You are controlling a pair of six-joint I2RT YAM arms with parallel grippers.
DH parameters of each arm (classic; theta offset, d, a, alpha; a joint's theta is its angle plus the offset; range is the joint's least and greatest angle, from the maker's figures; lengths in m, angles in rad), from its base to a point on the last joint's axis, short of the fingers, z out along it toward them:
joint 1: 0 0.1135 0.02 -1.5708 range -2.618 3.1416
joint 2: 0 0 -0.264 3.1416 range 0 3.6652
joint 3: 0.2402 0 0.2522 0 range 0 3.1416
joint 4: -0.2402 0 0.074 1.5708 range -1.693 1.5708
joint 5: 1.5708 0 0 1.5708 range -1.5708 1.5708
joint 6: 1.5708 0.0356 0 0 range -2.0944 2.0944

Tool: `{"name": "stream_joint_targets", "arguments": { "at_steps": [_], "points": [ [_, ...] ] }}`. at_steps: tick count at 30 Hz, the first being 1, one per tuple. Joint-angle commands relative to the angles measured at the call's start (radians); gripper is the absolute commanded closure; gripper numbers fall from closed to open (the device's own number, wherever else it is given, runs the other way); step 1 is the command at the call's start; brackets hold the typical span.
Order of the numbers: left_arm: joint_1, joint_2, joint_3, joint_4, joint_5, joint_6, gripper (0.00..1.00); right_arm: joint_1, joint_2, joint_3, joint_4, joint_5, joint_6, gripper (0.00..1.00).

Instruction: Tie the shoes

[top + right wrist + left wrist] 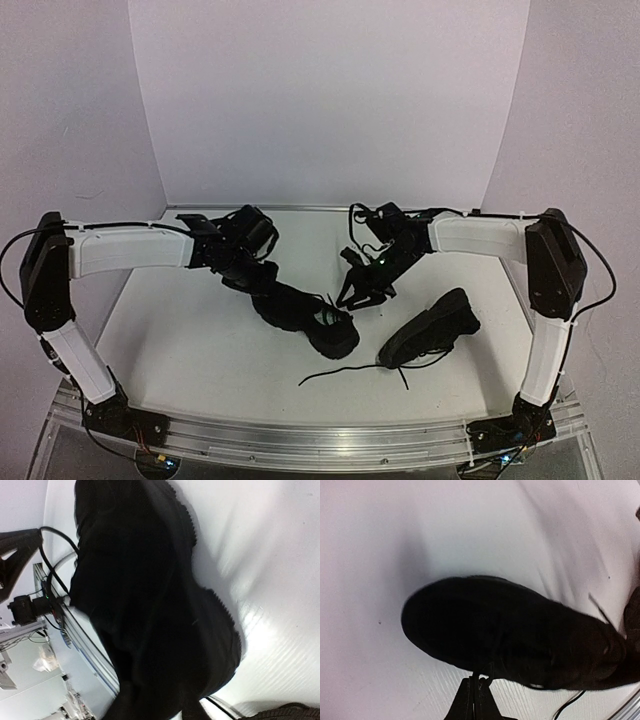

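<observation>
2 black sneakers lie apart on a white table (190, 345) between 2 robot arms. The centre sneaker (305, 318) sits mid-table. The right sneaker (432, 326) lies angled nearby to its right, with a loose lace (345, 373) trailing across the table in front of both. The left gripper (476, 686) is clenched tight against the centre sneaker's side; whether a lace is caught in it cannot be told. The right gripper (365, 290) hangs just beside that sneaker, and its fingers are open: black shoe fills only about half of its own camera's view.

light: bright, diffuse | wrist views: blurred | shoes (305, 315): featureless black
</observation>
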Motion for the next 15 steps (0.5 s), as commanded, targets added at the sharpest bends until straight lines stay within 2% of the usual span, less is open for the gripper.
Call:
{"name": "stream_joint_targets", "arguments": {
  "at_steps": [1,5,10,15],
  "points": [
    [0.075,-0.084,0.085,0.025,0.046,0.046,1.00,-0.013,0.003,0.075,0.058,-0.045,0.031,0.58],
    [0.096,-0.103,0.211,-0.006,0.048,0.099,1.00,-0.015,0.003,0.104,0.057,-0.047,0.051,0.48],
    [0.131,-0.113,0.332,0.016,0.052,0.106,1.00,-0.019,-0.009,0.072,0.056,-0.050,0.048,0.45],
    [0.133,-0.050,0.487,-0.027,0.097,0.148,1.00,-0.019,-0.027,0.026,0.056,-0.069,0.029,0.42]
  ]
}}
